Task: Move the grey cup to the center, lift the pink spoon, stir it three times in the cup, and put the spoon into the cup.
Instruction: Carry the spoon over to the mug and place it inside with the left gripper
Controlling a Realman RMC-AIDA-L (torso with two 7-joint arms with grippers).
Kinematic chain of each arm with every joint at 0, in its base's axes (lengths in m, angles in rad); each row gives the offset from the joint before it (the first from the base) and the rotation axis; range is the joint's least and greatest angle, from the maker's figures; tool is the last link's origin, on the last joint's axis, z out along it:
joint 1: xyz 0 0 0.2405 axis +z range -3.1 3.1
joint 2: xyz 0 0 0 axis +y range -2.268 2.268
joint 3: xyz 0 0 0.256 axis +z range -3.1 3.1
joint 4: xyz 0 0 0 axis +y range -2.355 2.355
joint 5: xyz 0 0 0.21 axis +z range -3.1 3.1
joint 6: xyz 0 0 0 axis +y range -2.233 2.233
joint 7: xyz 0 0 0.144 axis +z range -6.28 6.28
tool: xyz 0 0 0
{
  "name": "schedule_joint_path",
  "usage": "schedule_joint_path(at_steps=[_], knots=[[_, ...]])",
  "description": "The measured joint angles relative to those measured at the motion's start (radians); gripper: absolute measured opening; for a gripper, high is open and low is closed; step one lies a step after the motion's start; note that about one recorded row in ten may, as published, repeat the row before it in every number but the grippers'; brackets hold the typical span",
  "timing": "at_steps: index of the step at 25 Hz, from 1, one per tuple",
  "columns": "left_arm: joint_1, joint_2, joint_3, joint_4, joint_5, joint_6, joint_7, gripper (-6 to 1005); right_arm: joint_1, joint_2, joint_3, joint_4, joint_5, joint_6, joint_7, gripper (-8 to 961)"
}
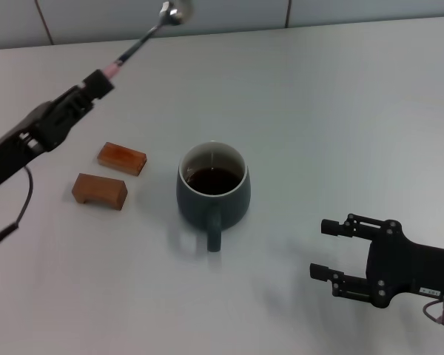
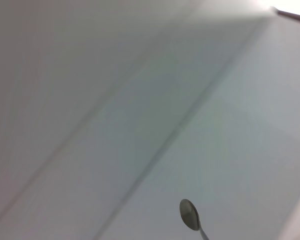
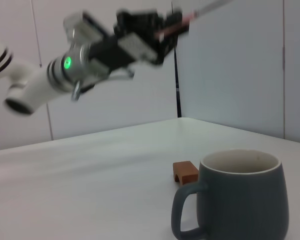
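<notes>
Coffee-dark liquid is sitting in the grey cup [image 1: 213, 190], which is standing upright on the table [image 1: 340, 111] with its handle turned toward the robot, apparently already placed centrally so that stirring can be done from above. The pink spoon [image 1: 142, 41] is being held aloft by the left gripper [image 1: 96, 85], whose fingers are clamped on the pink handle end, the silver bowl [image 2: 189, 214] being pointed up and away from the gripper, well above and beyond the cup; lifting seems done, stirring not yet begun. The right gripper [image 1: 327, 250] is resting low, jaws apart and holding nothing, the cup lying ahead of its fingertips. Two wooden blocks [image 1: 109, 174] are lying below the left gripper, beside the cup.
</notes>
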Motion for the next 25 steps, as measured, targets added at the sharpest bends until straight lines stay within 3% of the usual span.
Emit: schedule_joint_path(at_steps=[2, 3, 6, 7, 8, 12, 13, 17, 19, 25], knots=[[-0.062, 0.001, 0.089, 0.126, -0.004, 0.055, 0.012, 136, 0.000, 0.000, 0.001, 0.000, 0.000, 0.004, 0.003, 696], [-0.062, 0.001, 0.089, 0.126, -0.004, 0.055, 0.012, 136, 0.000, 0.000, 0.001, 0.000, 0.000, 0.004, 0.003, 696], [-0.114, 0.000, 0.179, 0.272, -0.007, 0.079, 0.007, 134, 0.000, 0.001, 0.006, 0.001, 0.000, 0.005, 0.000, 696], [-0.137, 0.000, 0.245, 0.360, -0.009, 0.082, 0.004, 134, 0.000, 0.002, 0.007, 0.002, 0.000, 0.005, -0.001, 696], [-0.137, 0.000, 0.245, 0.360, -0.009, 0.082, 0.004, 134, 0.001, 0.002, 0.007, 0.002, 0.000, 0.005, -0.001, 695], [-0.160, -0.002, 0.402, 0.594, -0.013, 0.078, -0.012, 134, 0.006, 0.003, 0.007, 0.003, 0.003, 0.007, 0.000, 695], [-0.160, -0.002, 0.402, 0.594, -0.013, 0.078, -0.012, 134, 0.007, 0.003, 0.007, 0.004, 0.006, 0.007, 0.001, 695], [-0.154, 0.001, 0.560, 0.832, -0.015, 0.075, -0.053, 134, 0.008, 0.004, 0.008, 0.009, 0.011, 0.024, 0.004, 695], [-0.153, 0.002, 0.582, 0.864, -0.011, 0.074, -0.060, 134, 0.008, 0.004, 0.008, 0.011, 0.011, 0.031, 0.004, 695], [-0.160, 0.000, 0.758, 1.113, 0.104, 0.039, -0.168, 135, 0.010, 0.005, 0.008, 0.017, 0.013, 0.042, 0.004, 695]])
